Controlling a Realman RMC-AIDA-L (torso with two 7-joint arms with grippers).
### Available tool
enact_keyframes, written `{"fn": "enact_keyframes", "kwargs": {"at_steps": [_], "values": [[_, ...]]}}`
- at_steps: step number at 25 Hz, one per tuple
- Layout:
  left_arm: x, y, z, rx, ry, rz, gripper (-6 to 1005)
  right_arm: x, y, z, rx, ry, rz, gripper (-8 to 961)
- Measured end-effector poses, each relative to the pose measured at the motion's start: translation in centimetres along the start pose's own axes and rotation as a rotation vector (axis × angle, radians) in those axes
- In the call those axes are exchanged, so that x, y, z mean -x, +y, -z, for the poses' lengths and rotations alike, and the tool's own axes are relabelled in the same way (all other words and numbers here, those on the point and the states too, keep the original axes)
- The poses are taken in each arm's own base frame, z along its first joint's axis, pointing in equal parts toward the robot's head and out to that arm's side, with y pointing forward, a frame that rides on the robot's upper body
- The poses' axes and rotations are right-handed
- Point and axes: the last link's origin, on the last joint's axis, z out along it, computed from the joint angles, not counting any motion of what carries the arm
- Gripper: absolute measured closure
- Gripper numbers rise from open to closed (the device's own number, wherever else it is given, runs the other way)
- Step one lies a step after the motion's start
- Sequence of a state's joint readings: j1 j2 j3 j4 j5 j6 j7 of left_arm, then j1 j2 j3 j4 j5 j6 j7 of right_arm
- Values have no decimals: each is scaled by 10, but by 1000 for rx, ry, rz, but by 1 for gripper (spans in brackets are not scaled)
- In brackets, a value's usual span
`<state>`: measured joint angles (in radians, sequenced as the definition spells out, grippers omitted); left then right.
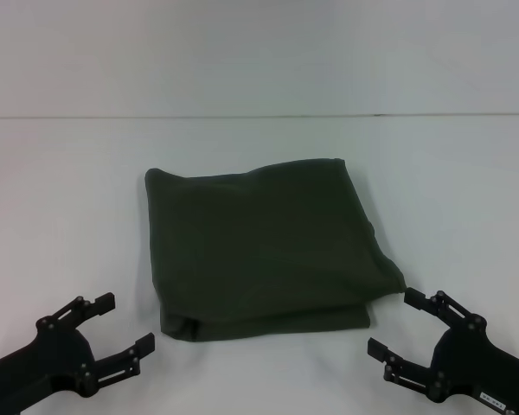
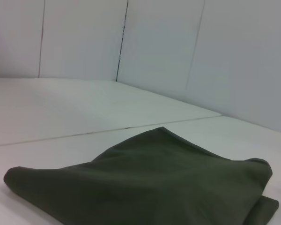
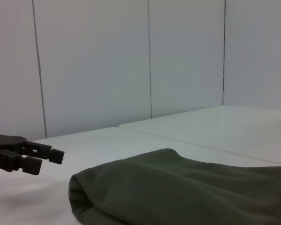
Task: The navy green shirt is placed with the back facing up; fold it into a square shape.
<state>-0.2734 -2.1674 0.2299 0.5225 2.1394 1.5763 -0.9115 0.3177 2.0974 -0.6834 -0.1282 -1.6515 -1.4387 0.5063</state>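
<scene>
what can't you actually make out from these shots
- How many layers the olive green shirt is folded into, and where its sleeves and collar sit: tucked inside the bundle in every view.
- The shirt's near side in the left wrist view: cut off by the frame's bottom edge.
- The arms behind the left gripper and right gripper: cut off at the head view's bottom corners. Both sets of jaws are open, clear of the cloth.

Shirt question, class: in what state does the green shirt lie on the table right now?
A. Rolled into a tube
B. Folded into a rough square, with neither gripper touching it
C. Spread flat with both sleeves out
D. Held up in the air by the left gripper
B: the shirt lies as a layered, roughly square bundle on the table, with the open left gripper and open right gripper off its near corners.
</scene>
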Motion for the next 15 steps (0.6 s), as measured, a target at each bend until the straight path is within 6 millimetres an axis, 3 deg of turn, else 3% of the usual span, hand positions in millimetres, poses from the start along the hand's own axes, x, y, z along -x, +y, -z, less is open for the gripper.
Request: {"fn": "enact_keyframes", "kwargs": {"at_steps": [15], "values": [[-2, -1, -5, 6, 0, -2, 79, 4, -4, -6, 1, -6, 9, 11]]}}
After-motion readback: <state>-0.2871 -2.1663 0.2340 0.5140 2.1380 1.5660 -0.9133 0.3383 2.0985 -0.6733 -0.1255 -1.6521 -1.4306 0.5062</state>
